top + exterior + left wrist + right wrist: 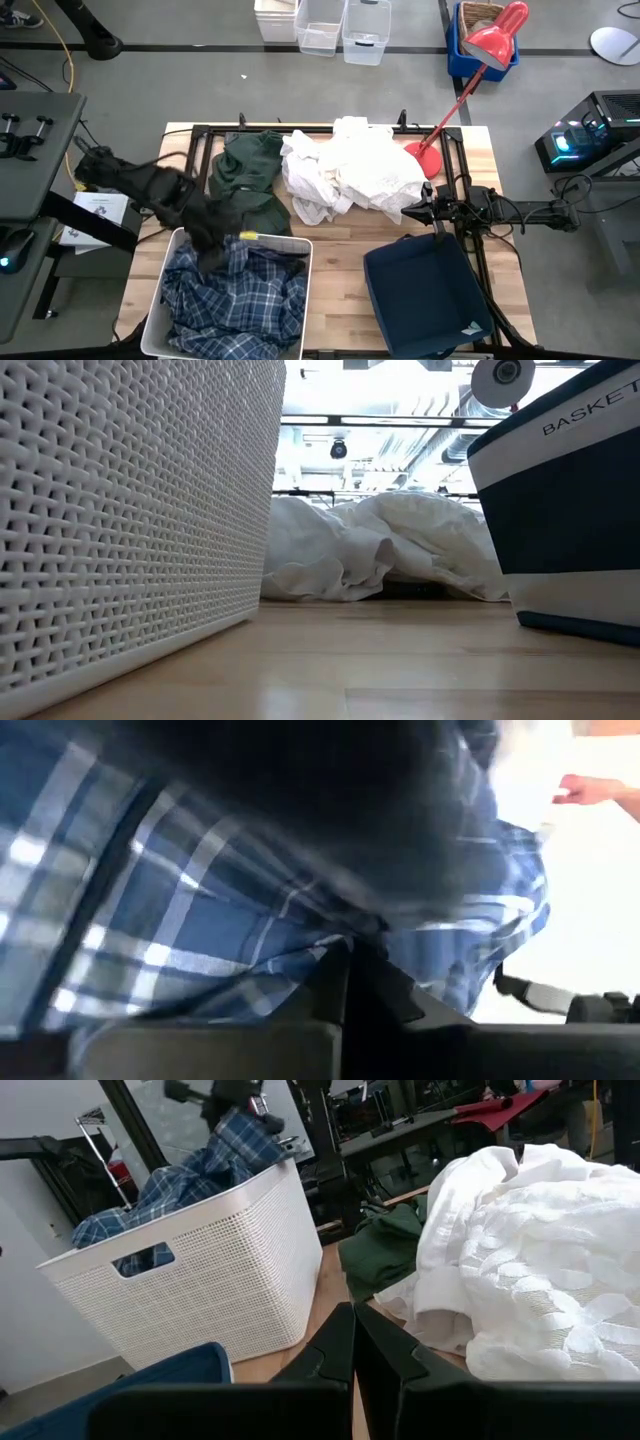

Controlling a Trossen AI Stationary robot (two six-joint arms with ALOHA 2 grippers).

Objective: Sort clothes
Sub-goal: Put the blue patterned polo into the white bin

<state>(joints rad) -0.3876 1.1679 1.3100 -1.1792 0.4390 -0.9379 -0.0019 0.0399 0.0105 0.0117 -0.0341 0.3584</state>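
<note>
Your left pincer point(213, 243) sits over the 12 o'clock rim of the white bin point(160, 325), holding up part of the plaid shirt point(235, 295); the left wrist view shows its fingers together with plaid cloth pressed against them, so it looks clamped on the shirt. Most of the shirt lies inside the bin at the surface's point(340, 290) 7 o'clock. The dark green garment point(248, 175) is at 11 o'clock, touching the white pile point(350, 170) at 12. Your right pincer point(418, 210) is closed and empty, tips just beside the pile's 4 o'clock edge, above the navy bin point(425, 295) at 5 o'clock.
</note>
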